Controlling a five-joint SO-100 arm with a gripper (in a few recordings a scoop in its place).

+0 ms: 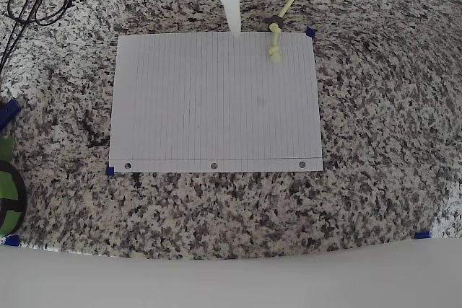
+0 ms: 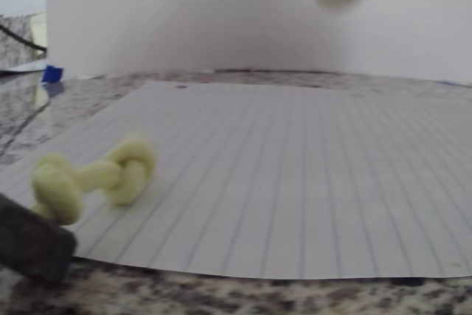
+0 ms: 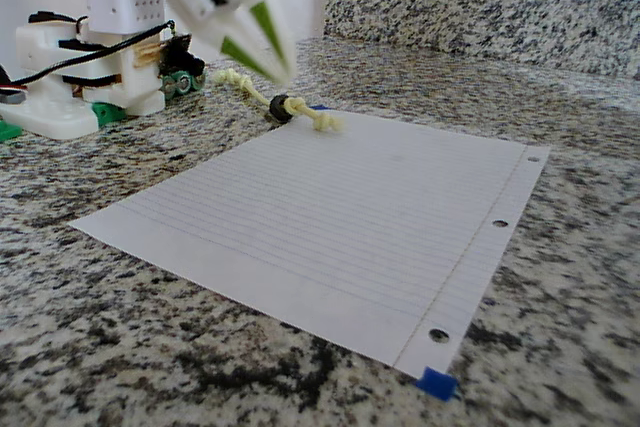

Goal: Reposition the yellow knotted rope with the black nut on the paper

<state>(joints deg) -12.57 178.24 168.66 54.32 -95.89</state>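
The yellow knotted rope [image 1: 289, 6] lies slanted at the paper's far right corner in the overhead view. Its knotted end [image 2: 96, 178] rests on the paper [image 1: 216, 99], while the rest trails off onto the granite toward the arm's base. The black nut [image 1: 274, 21] is threaded on the rope right at the paper's edge, also seen as the nut [image 3: 281, 108] in the fixed view. My gripper [image 1: 235, 31] hovers above that same edge, left of the nut, pointing down. Its fingers are together with nothing held, as the gripper [image 3: 282, 72] shows in the fixed view.
Black cables [image 1: 36, 1] loop on the granite at the top left. A green and black object [image 1: 7, 194] sits at the left edge. Blue tape bits [image 1: 422, 235] mark the counter. The arm's base [image 3: 90, 77] stands behind the paper, with a granite backsplash [image 3: 480, 12] beyond.
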